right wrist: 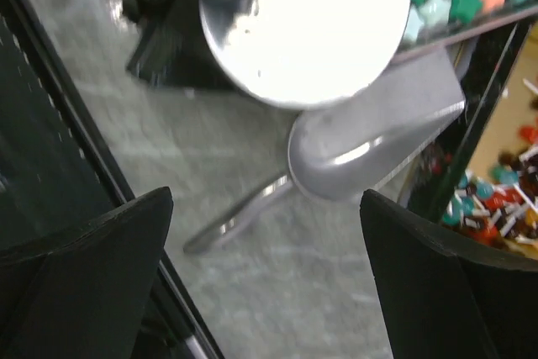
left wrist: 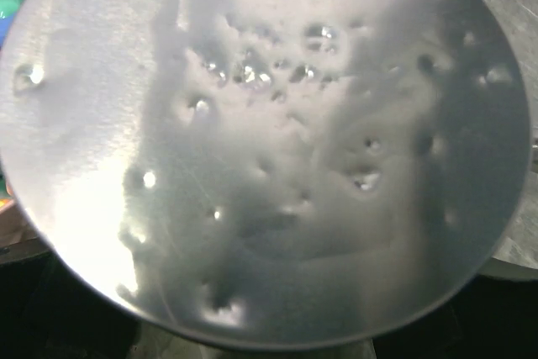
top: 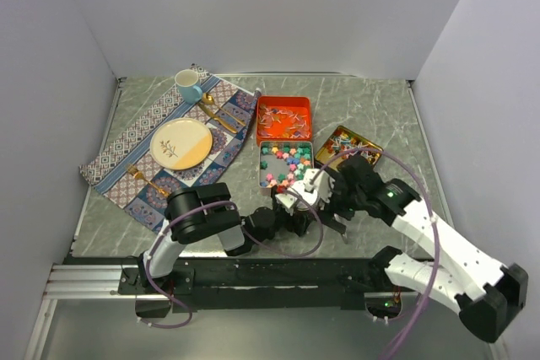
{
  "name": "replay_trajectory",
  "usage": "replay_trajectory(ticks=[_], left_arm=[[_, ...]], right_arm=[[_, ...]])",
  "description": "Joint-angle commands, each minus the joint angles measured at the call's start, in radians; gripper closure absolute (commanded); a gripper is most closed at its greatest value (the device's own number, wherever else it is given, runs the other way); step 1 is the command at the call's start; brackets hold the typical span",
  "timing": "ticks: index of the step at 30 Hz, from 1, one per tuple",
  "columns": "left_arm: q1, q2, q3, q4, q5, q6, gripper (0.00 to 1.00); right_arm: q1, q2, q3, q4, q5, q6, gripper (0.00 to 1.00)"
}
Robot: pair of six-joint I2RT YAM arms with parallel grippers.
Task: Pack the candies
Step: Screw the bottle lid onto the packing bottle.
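Pastel candies in tin; markings prob. too blurry to read.

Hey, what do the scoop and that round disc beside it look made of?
The scoop looks like matte silver metal, with a bright glare streak on its bowl. The round disc looks like polished metal too, shiny and dimpled, though coated plastic is possible.

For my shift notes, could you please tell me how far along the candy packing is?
Done: no packing shows; the star candies sit in their silver tin, wrapped ones in the orange tin. In hand: the right gripper hangs, jaws open, over the silver scoop lying on the table. Left: all scooping, it seems.
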Motion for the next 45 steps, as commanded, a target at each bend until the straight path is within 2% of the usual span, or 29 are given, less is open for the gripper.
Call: replay_trajectory(ticks=[1, 4, 5, 6, 8, 11, 14, 18, 25, 32, 39, 45], left_arm=[[0.028, 0.103, -0.061, -0.324, -0.030, -0.069, 0.99], [0.008, 0.105, -0.063, -0.314, 0.009, -0.048, 0.99], [0.002, 0.108, -0.061, -0.314, 0.016, -0.031, 0.96], [-0.006, 0.109, -0.057, -0.329, 0.018, -0.025, 0.86], [-0.009, 0.106, -0.046, -0.344, 0.021, -0.008, 0.56], [-0.010, 0.095, -0.037, -0.363, 0.041, 0.004, 0.22], [-0.015, 0.085, -0.037, -0.372, 0.036, 0.007, 0.01], [-0.016, 0.040, -0.047, -0.406, 0.062, -0.042, 0.04], [-0.059, -0.026, -0.032, -0.478, 0.071, -0.065, 0.03], [-0.069, -0.058, -0.060, -0.489, 0.084, -0.062, 0.04], [-0.075, -0.081, -0.118, -0.484, 0.104, -0.066, 0.04], [-0.075, -0.070, -0.107, -0.484, 0.105, -0.068, 0.04]], right_arm=[[-0.053, -0.107, -0.011, -0.134, -0.043, -0.157, 0.00], [-0.123, -0.144, 0.032, -0.096, -0.118, -0.135, 0.00], [-0.157, -0.147, 0.049, -0.072, -0.134, -0.117, 0.00], [-0.166, -0.147, 0.084, -0.021, -0.146, -0.097, 0.00], [-0.169, -0.139, 0.126, 0.019, -0.181, -0.056, 0.01], [-0.169, -0.112, 0.160, 0.094, -0.221, -0.010, 0.03], [-0.169, -0.046, 0.202, 0.116, -0.244, 0.035, 0.05], [-0.168, 0.000, 0.213, 0.136, -0.286, 0.038, 0.06], [-0.134, 0.057, 0.172, 0.222, -0.288, 0.064, 0.17], [-0.025, 0.131, 0.088, 0.261, -0.215, 0.046, 0.19], [-0.025, 0.151, 0.037, 0.306, -0.214, 0.047, 0.19], [-0.027, 0.181, -0.003, 0.304, -0.211, 0.026, 0.19]])
